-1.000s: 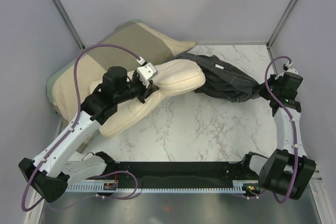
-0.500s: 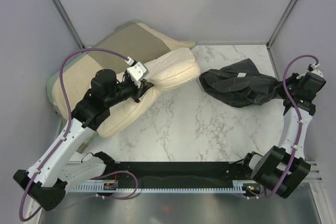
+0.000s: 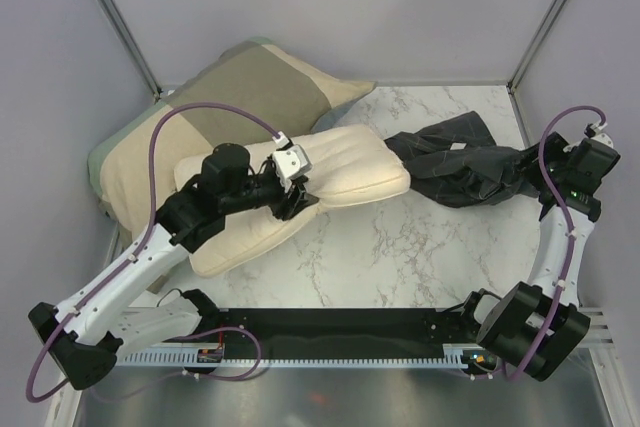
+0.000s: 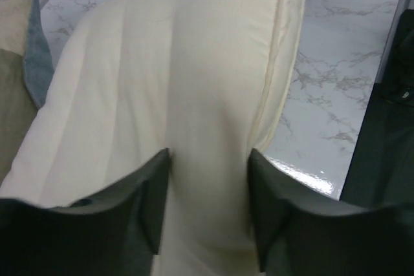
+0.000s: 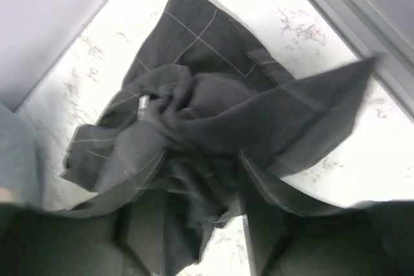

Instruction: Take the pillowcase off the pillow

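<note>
We see the pillow (image 3: 350, 172) lying bare and cream across the marble desk (image 3: 380, 247). Its left part rests against a larger olive-and-tan cushion (image 3: 250, 87) propped in the back left corner. The left gripper (image 4: 208, 179) sits astride the pillow's middle with its jaws apart. A soft bulge of pillow fills the gap and touches both fingers, and we cannot tell whether they are pressing or merely resting there. The pillowcase (image 3: 460, 172) is off the pillow, a crumpled dark grid-checked heap on the right side of the desk. Its left edge meets the pillow's right end, and its far end trails toward the right arm. A small pale tag (image 5: 142, 103) shows among the folds. The right gripper (image 5: 194, 218) hangs over that heap with its jaws released. Loose cloth drapes between the fingers, and a patch of desk shows through the gap.
</note>
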